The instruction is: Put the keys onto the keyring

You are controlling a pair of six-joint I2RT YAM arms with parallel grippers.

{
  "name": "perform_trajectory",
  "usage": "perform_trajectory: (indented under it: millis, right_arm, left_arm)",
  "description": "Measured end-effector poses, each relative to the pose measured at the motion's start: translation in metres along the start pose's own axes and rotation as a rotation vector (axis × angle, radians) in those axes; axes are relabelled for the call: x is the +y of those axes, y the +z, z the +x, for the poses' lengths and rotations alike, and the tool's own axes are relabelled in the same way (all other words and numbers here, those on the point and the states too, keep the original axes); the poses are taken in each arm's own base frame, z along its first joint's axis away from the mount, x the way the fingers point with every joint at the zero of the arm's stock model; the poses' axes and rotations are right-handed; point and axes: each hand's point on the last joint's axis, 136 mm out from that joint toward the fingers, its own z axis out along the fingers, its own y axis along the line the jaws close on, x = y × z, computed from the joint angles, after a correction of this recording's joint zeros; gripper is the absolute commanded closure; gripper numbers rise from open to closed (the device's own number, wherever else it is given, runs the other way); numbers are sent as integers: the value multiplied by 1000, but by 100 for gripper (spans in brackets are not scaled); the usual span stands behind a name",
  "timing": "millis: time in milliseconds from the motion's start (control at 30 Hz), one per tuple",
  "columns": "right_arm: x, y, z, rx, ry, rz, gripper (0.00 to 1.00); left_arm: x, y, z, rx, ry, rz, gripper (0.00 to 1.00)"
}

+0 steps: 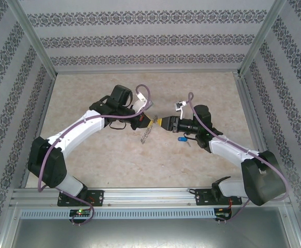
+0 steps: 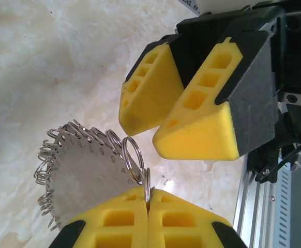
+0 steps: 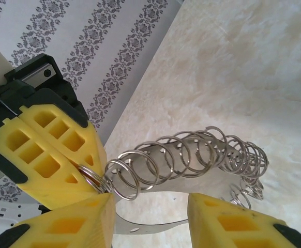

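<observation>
Right now the left tool (image 2: 148, 201) has its two yellow fingers pressed together on one split ring of the keyring (image 2: 83, 175), pinching it at the very tips. The keyring is a curved, silvery metal strip fringed along its edge with many small wire rings. From the pinched ring it trails away from the left tool's tips. In the top view it dangles just below the spot where the two tools meet, near the middle of the table (image 1: 104, 155). Whether its far end rests on the table I cannot tell.

The right tool (image 3: 150, 201) faces the left one almost tip to tip, with its fingers apart and clamped on nothing. In its own wrist view the strip curves through the gap between its fingers. One of those fingers sits right beside the pinched ring and the left tool's tips, though I cannot tell whether it touches the ring. In the left wrist view the right tool's two yellow wedges hang just above the row of rings, close to them but with a gap.

The key (image 1: 182, 138), tiny with a bright blue head, lies flat on the table just on the near side of the right tool. It lies to the right of the dangling keyring, apart from it and from both tools.
</observation>
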Motion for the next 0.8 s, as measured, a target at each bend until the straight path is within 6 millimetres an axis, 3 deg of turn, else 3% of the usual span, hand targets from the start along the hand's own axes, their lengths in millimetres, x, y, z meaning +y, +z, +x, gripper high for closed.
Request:
perform_trajectory:
  millis: [367,800]
  right_arm:
    - [38,-16,-10,-34,-59,-79,66]
    - [59,-15,-3,-18,-67,-126,66]
  left_arm:
    - [-7,-2,-2,-10,-4,51,100]
    - [-23,-18,-14,-58,21,119,100]
